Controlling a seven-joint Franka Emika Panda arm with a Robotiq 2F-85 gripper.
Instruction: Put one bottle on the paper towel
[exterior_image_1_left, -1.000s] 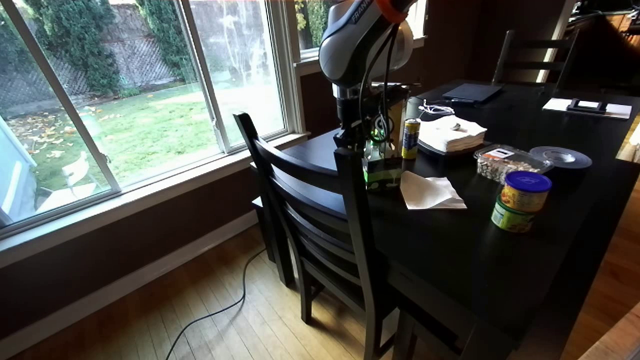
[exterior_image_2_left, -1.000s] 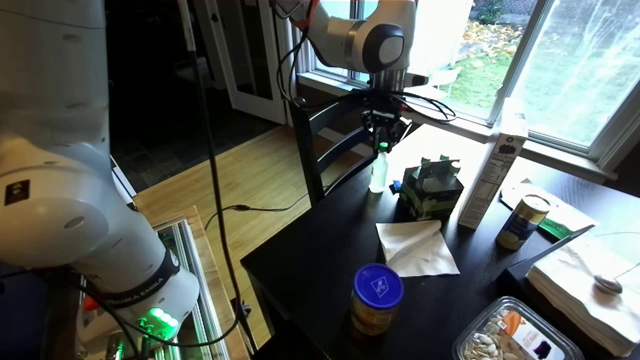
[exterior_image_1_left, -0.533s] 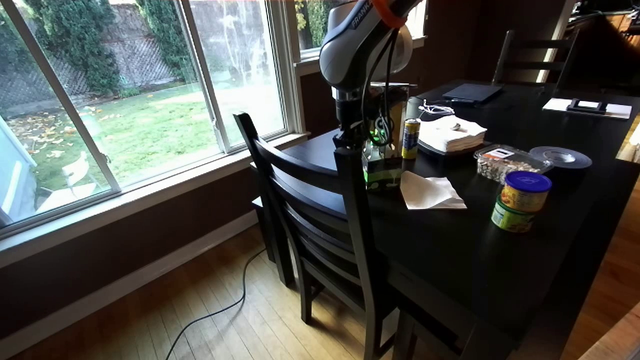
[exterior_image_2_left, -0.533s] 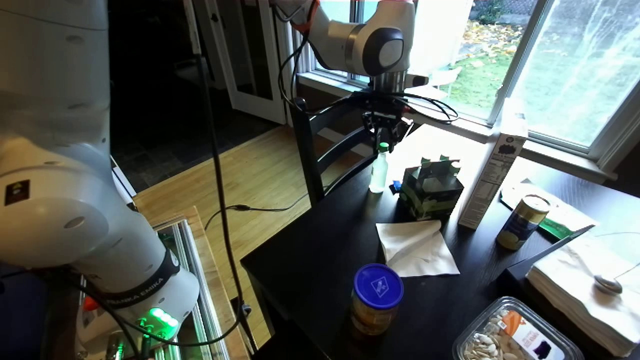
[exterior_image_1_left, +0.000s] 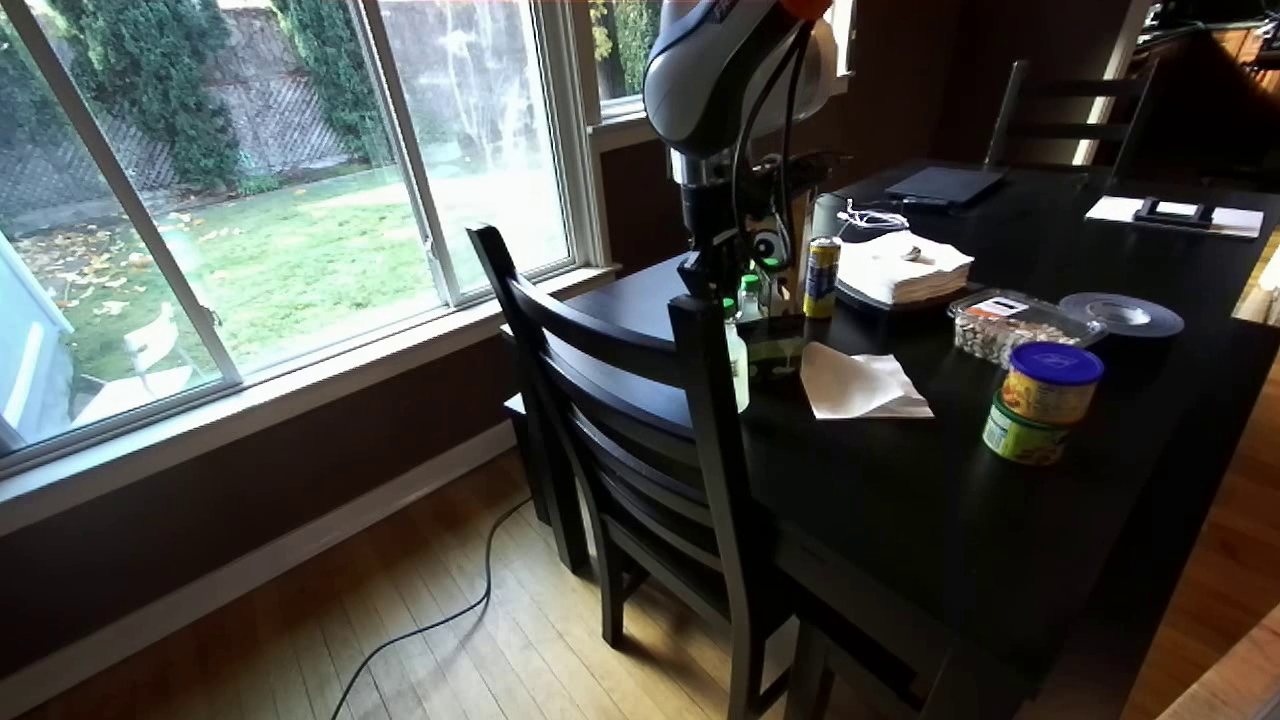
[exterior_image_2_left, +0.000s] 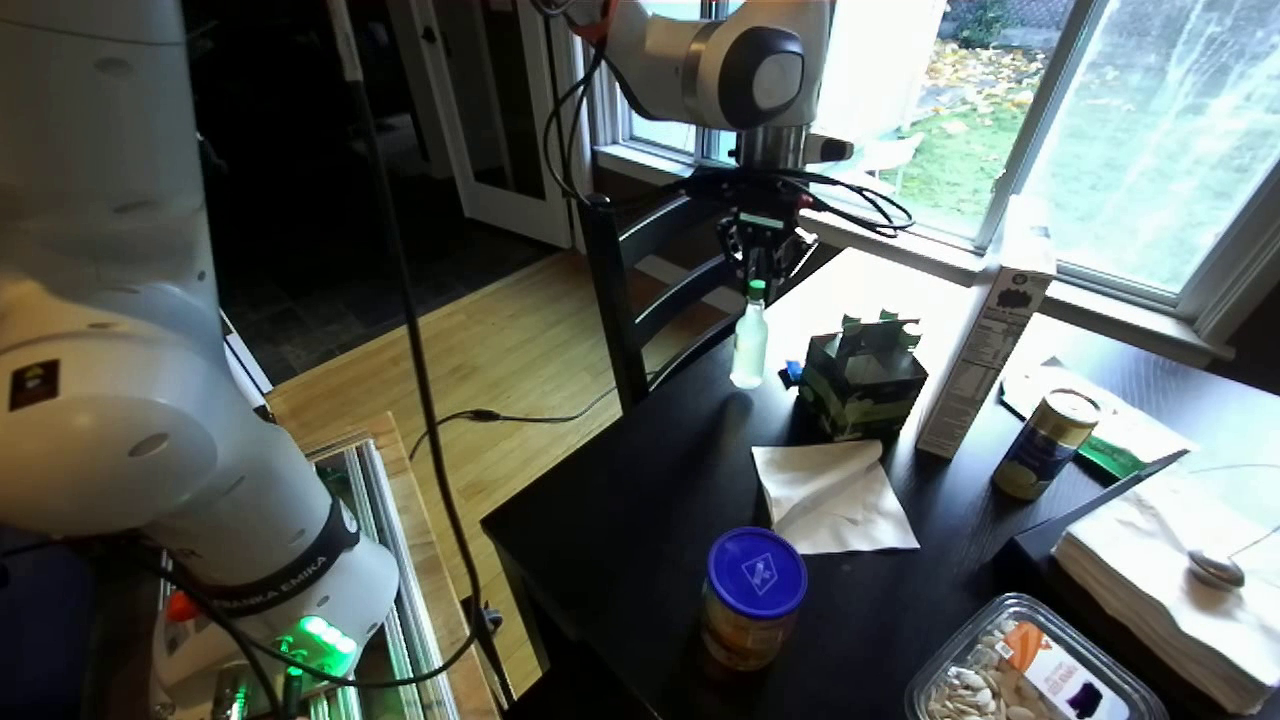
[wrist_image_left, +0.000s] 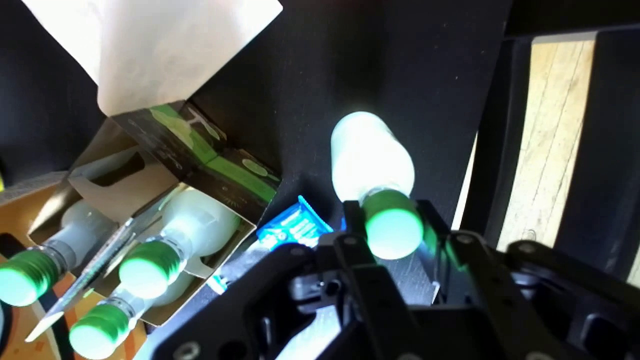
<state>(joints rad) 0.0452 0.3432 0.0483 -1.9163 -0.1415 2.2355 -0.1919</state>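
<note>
The pale whitish-green bottle (exterior_image_2_left: 750, 350) with a green cap hangs slightly tilted, just above the dark table near its edge. It also shows in the wrist view (wrist_image_left: 370, 155), and in an exterior view it shows partly behind the chair post (exterior_image_1_left: 739, 370). My gripper (exterior_image_2_left: 758, 274) is shut on its cap; in the wrist view the two fingertips (wrist_image_left: 391, 212) press on both sides of the cap. The white rumpled paper towel (exterior_image_2_left: 835, 500) lies flat on the table, apart from the bottle. It also shows in an exterior view (exterior_image_1_left: 865, 385) and at upper left in the wrist view (wrist_image_left: 160, 50).
A dark green carton (exterior_image_2_left: 865, 385) with several green-capped bottles stands between bottle and tall box (exterior_image_2_left: 985, 340). A blue packet (wrist_image_left: 295, 222) lies beside it. A blue-lidded container (exterior_image_2_left: 755, 590) stands in front of the towel. A can (exterior_image_2_left: 1045, 445) and a chair (exterior_image_1_left: 640, 430) are near.
The gripper has shut on the cap and risen a little. The bottle has lifted off the table, tilted slightly, and come into sight beside the chair post.
</note>
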